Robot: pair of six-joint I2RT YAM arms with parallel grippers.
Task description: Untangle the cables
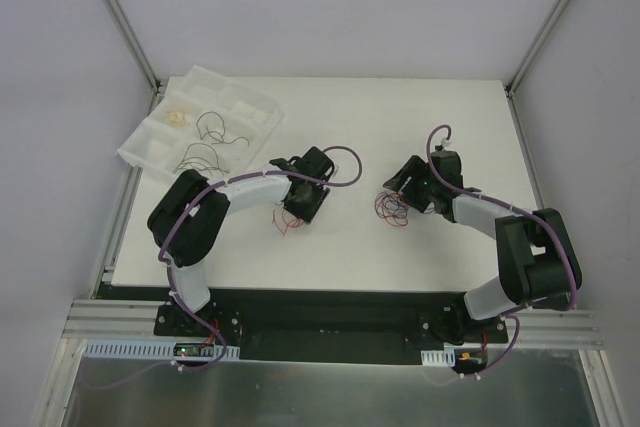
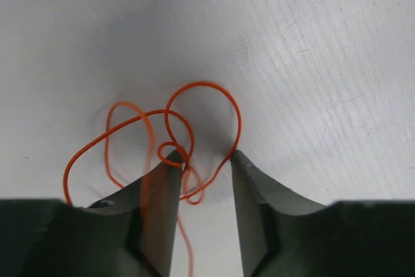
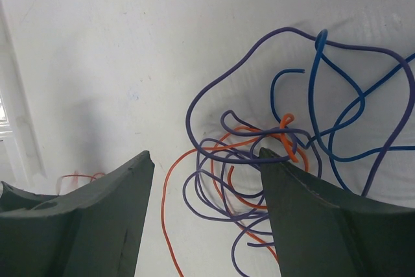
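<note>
In the left wrist view a thin orange cable (image 2: 202, 86) curls in several loops on the white table. My left gripper (image 2: 204, 157) is open around its near loops, and one strand drapes over the left finger (image 2: 159, 189). In the top view this gripper (image 1: 298, 212) is low over a small red-orange cable bunch (image 1: 290, 226). My right gripper (image 3: 206, 157) is open wide over a tangle of purple (image 3: 214, 160), blue (image 3: 337, 115) and orange (image 3: 165, 192) cables, with its right fingertip (image 3: 269, 160) touching the tangle. In the top view it (image 1: 398, 197) sits at that tangle (image 1: 392, 210).
A white compartment tray (image 1: 250, 107) lies at the table's back left with thin black cables (image 1: 205, 147) and a beige bundle (image 1: 178, 117) in it. The two grippers are about a hand's width apart at mid-table. Frame posts stand at the back corners.
</note>
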